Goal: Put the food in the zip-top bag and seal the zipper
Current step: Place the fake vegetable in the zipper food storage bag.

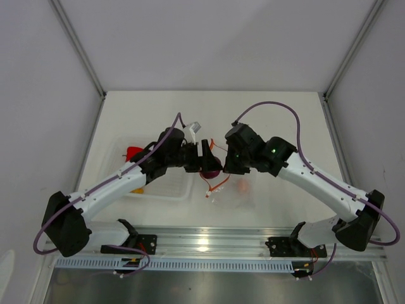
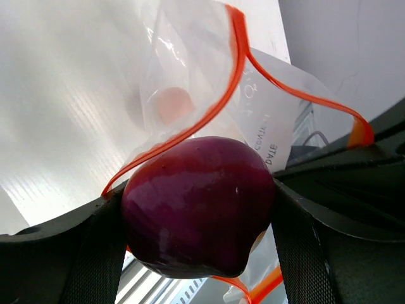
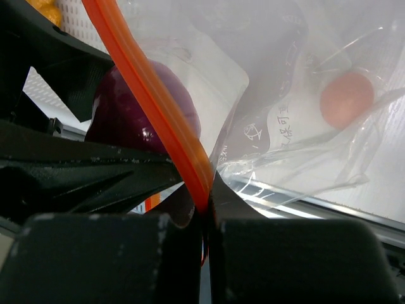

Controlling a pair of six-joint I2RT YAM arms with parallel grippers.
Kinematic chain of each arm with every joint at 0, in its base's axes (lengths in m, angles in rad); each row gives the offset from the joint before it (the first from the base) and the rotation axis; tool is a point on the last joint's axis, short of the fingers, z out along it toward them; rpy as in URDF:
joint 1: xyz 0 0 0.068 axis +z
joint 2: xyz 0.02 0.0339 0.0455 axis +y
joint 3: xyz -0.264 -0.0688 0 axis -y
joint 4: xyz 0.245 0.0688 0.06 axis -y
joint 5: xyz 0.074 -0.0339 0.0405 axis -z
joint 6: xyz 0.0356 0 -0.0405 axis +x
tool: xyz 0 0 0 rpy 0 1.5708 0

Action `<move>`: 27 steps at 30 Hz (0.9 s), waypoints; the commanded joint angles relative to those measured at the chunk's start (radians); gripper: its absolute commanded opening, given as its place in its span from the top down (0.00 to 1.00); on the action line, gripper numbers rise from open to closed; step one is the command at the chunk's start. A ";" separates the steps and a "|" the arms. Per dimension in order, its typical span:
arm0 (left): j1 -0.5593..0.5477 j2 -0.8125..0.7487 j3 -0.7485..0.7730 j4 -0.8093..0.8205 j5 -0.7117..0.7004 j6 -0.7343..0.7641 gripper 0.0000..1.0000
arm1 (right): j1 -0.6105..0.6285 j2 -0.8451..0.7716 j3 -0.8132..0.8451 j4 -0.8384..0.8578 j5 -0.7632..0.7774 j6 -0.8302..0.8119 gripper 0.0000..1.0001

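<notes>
Unfinished: right hand point(image 3: 205, 209) clamps the zipper point(image 3: 149, 95), left hand point(image 2: 197, 228) grips the purple piece point(image 2: 190, 190) at the mouth of the zip-top bag point(image 2: 183, 63); red piece point(image 1: 133, 152) unbagged.

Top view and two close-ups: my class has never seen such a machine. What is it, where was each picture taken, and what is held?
Two robot arms stand at the near edge of a white table. The wide picture looks down from above; each close-up comes from a wrist camera. The left gripper holds a purple toy fruit at the mouth of a clear bag. The right gripper pinches the bag's orange strip. A clear tray beside them holds a red toy pepper.
</notes>
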 commanded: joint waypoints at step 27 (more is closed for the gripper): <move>-0.007 -0.022 0.064 -0.031 0.000 0.036 0.21 | -0.008 -0.039 0.005 0.046 -0.016 -0.004 1.00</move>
